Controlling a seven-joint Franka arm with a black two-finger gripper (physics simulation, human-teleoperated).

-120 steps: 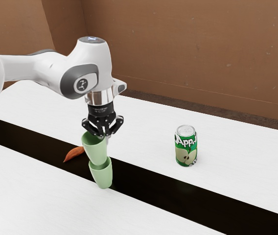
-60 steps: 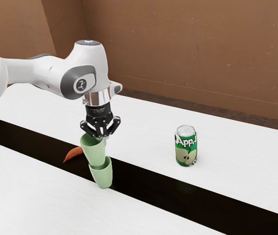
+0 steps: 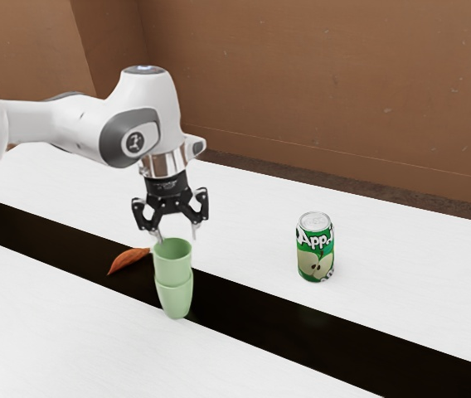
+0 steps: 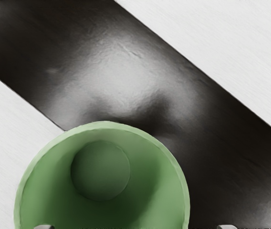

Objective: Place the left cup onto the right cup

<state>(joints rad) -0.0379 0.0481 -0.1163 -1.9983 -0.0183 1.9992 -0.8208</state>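
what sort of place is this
Probably a simulated tabletop test setup, not a lived-in room: bare brown walls, a white table with a black band, stacked green cups and an apple soda can.

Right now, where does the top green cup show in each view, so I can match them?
Exterior view: the top cup sits nested in the lower cup, just under the open gripper, at the near edge of the black strip.
Wrist view: the top cup is seen from above, right under the gripper, mouth facing the camera.
Shared landmark: the black strip between white tabletops.
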